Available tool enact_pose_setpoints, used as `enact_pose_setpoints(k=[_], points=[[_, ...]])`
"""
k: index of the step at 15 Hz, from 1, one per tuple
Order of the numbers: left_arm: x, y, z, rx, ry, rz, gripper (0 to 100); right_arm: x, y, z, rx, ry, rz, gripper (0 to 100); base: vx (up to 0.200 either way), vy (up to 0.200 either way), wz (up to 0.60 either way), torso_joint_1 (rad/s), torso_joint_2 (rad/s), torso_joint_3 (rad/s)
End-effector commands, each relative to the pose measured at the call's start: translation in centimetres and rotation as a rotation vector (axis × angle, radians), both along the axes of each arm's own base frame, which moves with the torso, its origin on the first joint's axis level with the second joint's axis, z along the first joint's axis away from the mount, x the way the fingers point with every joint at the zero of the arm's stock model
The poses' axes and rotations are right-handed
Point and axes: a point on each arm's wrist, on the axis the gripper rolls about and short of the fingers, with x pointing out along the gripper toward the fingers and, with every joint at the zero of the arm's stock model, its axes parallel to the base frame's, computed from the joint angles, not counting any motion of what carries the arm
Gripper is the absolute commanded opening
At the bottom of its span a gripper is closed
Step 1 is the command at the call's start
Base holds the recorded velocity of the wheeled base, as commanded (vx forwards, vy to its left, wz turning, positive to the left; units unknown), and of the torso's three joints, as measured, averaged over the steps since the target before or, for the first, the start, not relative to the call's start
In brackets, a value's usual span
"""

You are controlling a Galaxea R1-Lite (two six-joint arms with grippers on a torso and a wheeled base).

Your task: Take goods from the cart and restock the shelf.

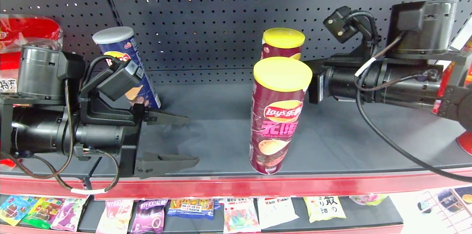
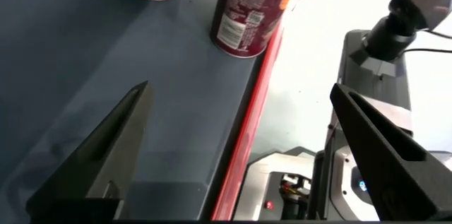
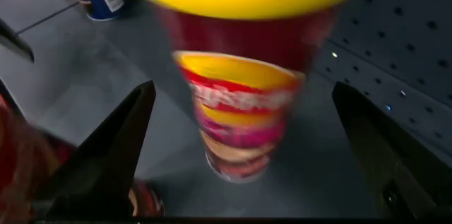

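Right pincer, fingers spread wide, flanks the rear chip can near the shelf's back edge, apparently forming a row behind the front can at the front lip. Left pincer gapes empty near the front-left edge, before a leaning blue can. The cans are glossy cylinders with smooth plastic lids; the shelf is matte grey.

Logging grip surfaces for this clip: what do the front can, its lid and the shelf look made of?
Front can: likely a cardboard tube in a glossy printed wrap; highlights run down its side.
Lid: yellow plastic, matte, with a slight raised rim.
Shelf: probably painted metal, dark grey, satin; soft sheen and faint shadows.
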Motion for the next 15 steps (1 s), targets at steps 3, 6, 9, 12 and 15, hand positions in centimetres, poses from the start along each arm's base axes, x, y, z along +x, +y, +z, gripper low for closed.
enact_pose_setpoints(k=[3,6,9,12,15], points=[[0.2,-0.1,-0.1,0.008,0.002,0.010,100,-2.1,-2.5,1.0,0.017,-0.029,-0.038,100,0.000,0.000,0.00,0.000,0.00,0.000],[0.3,-0.1,-0.3,0.021,0.003,0.031,100,-3.6,-3.8,0.8,0.016,-0.026,-0.054,100,0.000,0.000,0.00,0.000,0.00,0.000],[0.6,-0.2,-0.5,0.027,0.007,0.034,100,-5.1,-4.7,0.3,0.011,-0.017,-0.060,100,0.000,0.000,0.00,0.000,0.00,0.000],[0.7,-1.0,-1.0,0.070,0.008,0.059,100,-9.3,-8.2,-1.5,0.010,0.007,-0.138,100,0.000,0.000,0.00,0.000,0.00,0.000],[1.1,-2.5,-1.8,0.112,0.022,0.063,100,-12.6,-9.6,-3.1,0.007,0.010,-0.144,100,0.000,0.000,0.00,0.000,0.00,0.000]])
